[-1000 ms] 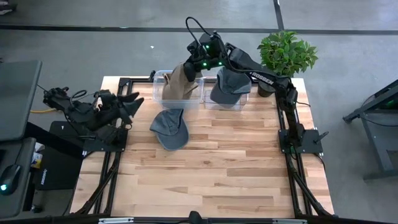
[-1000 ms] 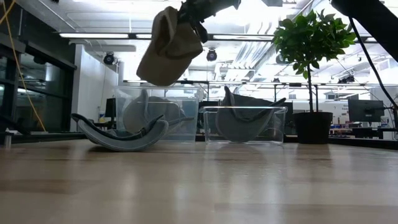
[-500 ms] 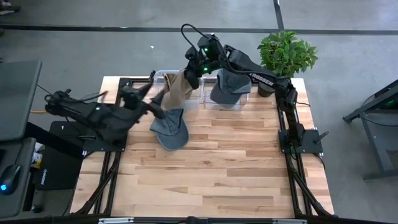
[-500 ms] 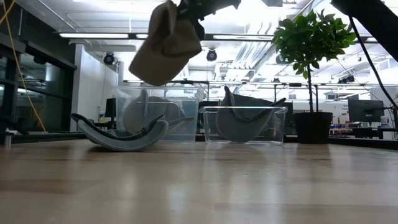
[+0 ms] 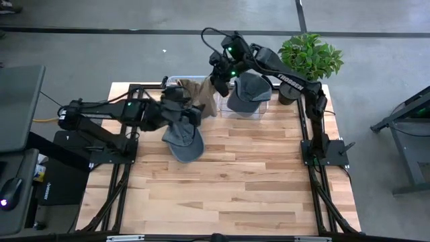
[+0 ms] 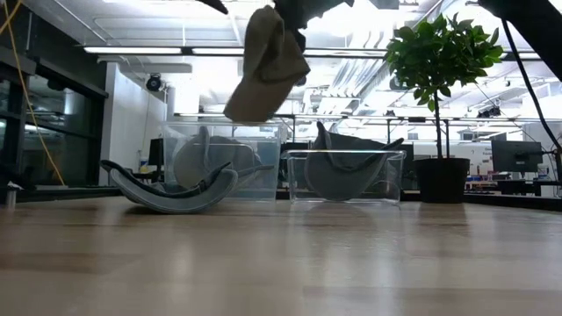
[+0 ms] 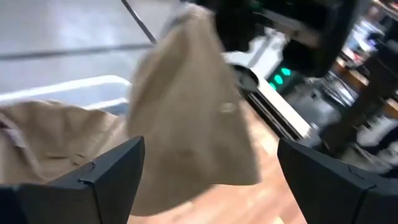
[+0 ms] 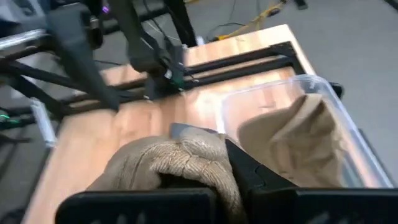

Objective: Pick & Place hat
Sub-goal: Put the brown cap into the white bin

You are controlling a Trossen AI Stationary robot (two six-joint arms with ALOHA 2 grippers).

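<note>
A tan hat (image 5: 203, 97) hangs from my right gripper (image 5: 218, 85) above the left clear bin (image 5: 172, 84); the low view shows this tan hat (image 6: 267, 66) well above the table. My left gripper (image 5: 188, 113) is open and has reached in beside it, with the tan hat (image 7: 193, 112) ahead between its spread fingers and apart from them. A grey hat (image 5: 183, 139) lies on the table in front of the left bin, resting on its curved crown (image 6: 171, 195). Another tan hat (image 8: 298, 140) lies inside the left bin. My right gripper (image 8: 205, 182) is shut on the tan hat's bunched cloth at its top end (image 8: 171, 163), pinched between the two fingers in several folds. The fingers come from above, slanting down. The hat (image 6: 263, 79) is lifted clear and hangs slack below the fingers.
The right clear bin (image 5: 266, 106) holds a grey hat (image 5: 247, 91). A potted plant (image 5: 309, 57) stands at the table's far right corner. Black frame rails (image 5: 314, 144) run along both table sides. Bare wood (image 5: 235, 188) fills the near half.
My left arm has swung from the table's left edge toward the bins, and its open gripper now sits beside the hanging tan hat above the grey one. My right gripper has carried the tan hat a little toward the right, and the hat has swung with it.
</note>
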